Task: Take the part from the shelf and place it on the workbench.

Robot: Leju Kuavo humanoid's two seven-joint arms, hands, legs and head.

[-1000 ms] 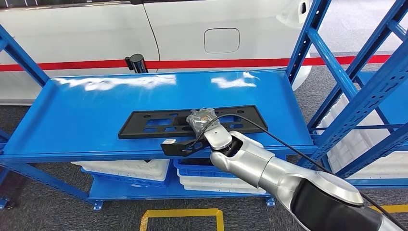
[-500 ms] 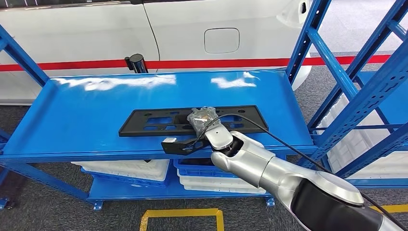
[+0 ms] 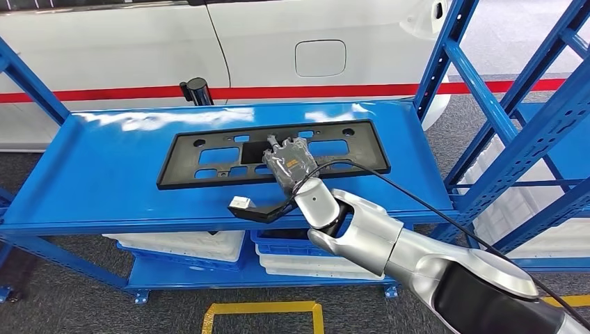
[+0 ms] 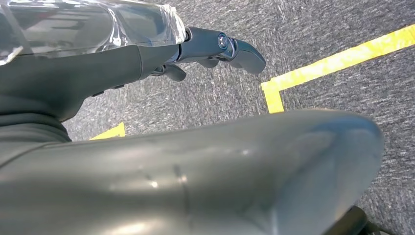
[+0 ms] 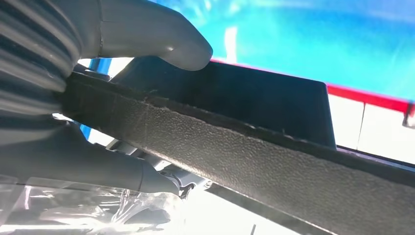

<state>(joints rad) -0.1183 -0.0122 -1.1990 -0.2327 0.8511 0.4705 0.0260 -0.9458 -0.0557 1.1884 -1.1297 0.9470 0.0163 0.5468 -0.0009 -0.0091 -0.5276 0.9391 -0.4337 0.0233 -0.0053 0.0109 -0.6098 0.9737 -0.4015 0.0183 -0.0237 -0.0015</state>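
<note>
The part is a long black flat frame with cut-outs [image 3: 209,154]. It stands tilted over the blue shelf [image 3: 97,174], its face turned up toward me. My right hand [image 3: 291,161], wrapped in clear plastic, grips the frame at the middle of its near edge. In the right wrist view the grey thumb [image 5: 147,29] lies over the frame's rough black edge [image 5: 274,147], with the other fingers under it. My left hand [image 4: 215,46] hangs over grey carpet, its dark fingers lightly curled and holding nothing.
A white car with a red barrier belt in front of it stands right behind the shelf. Blue rack uprights [image 3: 529,132] rise at the right. White trays [image 3: 188,245] sit on the lower shelf. Yellow tape [image 3: 264,308] marks the floor in front.
My right hand has risen and drawn the frame up from lying flat on the shelf. The frame now stands tilted and shows more of its face.
</note>
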